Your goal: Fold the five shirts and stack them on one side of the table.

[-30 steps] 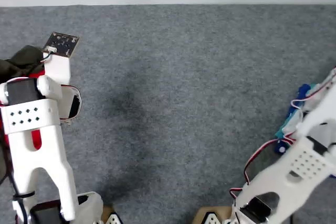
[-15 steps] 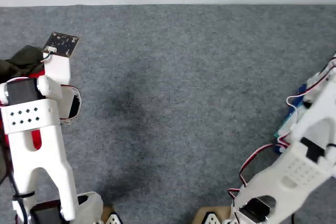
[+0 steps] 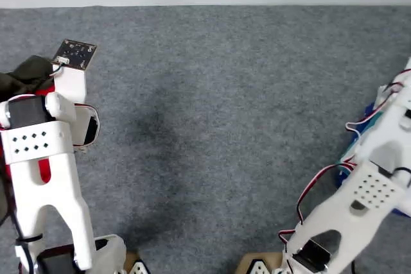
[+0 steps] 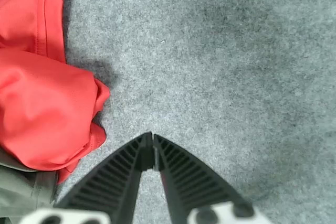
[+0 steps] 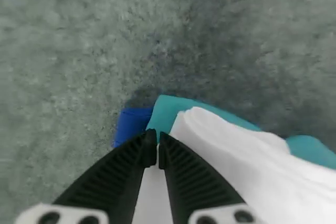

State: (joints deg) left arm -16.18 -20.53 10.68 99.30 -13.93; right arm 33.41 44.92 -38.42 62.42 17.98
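Observation:
A crumpled red shirt (image 4: 42,103) lies on the grey carpet, partly over an olive shirt (image 4: 21,198). My left gripper (image 4: 152,141) is shut and empty, its tips well above the carpet beside the red shirt. The high view has the left arm (image 3: 45,158) at the table's left side, over the olive shirt (image 3: 26,72). At the right edge lie a white shirt (image 5: 226,150), a teal shirt (image 5: 168,109) and a blue shirt (image 5: 131,124), stacked. My right gripper (image 5: 157,139) is shut, with its tips at the edge of the white shirt. Nothing shows between its fingers.
The grey carpet (image 3: 218,120) spreads bare across the middle of the table between the two arms. A pale wall runs along the far edge. The right arm (image 3: 359,203) leans over the right edge, above the blue shirt (image 3: 353,126).
The right arm has swung a little farther toward the far side of the table over the shirt pile. The left arm has stayed still.

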